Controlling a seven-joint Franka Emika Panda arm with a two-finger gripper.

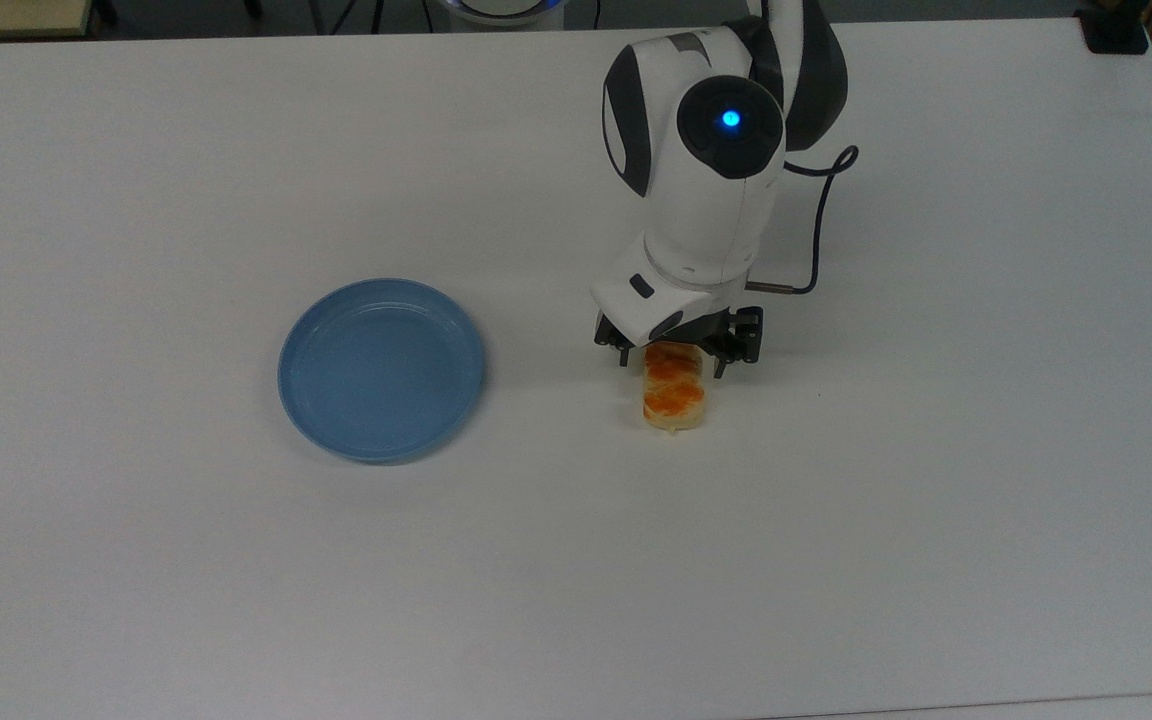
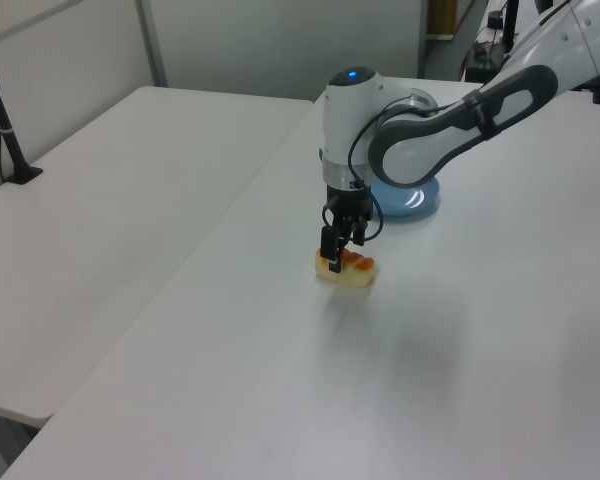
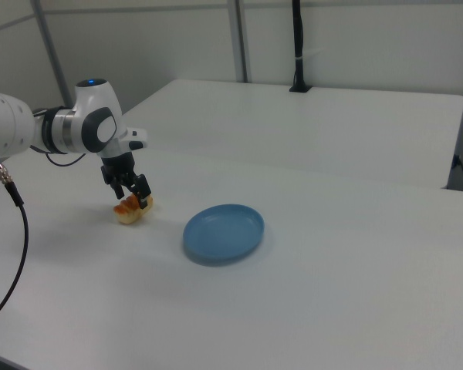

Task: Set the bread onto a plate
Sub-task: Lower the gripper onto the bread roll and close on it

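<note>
While the bread (image 1: pixel 674 397) lay on the white table (image 1: pixel 236 560), well apart from the blue plate (image 1: pixel 381 369) on the top view's left, the gripper (image 1: pixel 674 364) straddled it with fingers spread apart.

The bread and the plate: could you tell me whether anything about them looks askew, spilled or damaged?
Nothing stands out. The bread lies flat and whole on the table, the open gripper astride its far end. The plate sits level and bare, apart from it.
</note>
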